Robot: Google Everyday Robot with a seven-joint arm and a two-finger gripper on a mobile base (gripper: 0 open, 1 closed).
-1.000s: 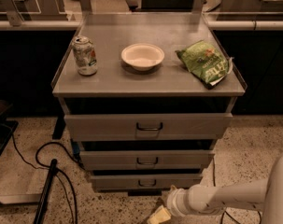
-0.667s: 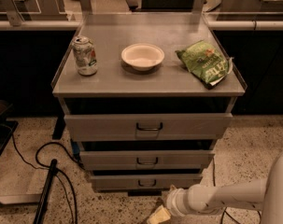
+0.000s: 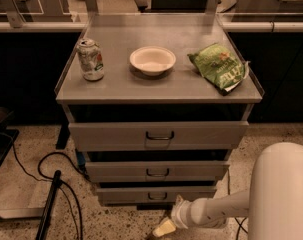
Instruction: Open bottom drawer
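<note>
The bottom drawer [image 3: 156, 194] is the lowest of three in the grey metal cabinet, with a small dark bracket handle [image 3: 157, 196] at its middle; its front sits roughly in line with the drawer above it. My gripper [image 3: 163, 228] is low near the floor, just below and slightly right of that handle, at the end of my white arm [image 3: 216, 211] that reaches in from the lower right. It is apart from the handle.
On the cabinet top stand a soda can [image 3: 91, 59], a white bowl [image 3: 152, 60] and a green chip bag [image 3: 220, 67]. Black cables [image 3: 51, 169] and a dark pole [image 3: 50, 206] lie on the speckled floor at left. My white body [image 3: 283, 194] fills the lower right.
</note>
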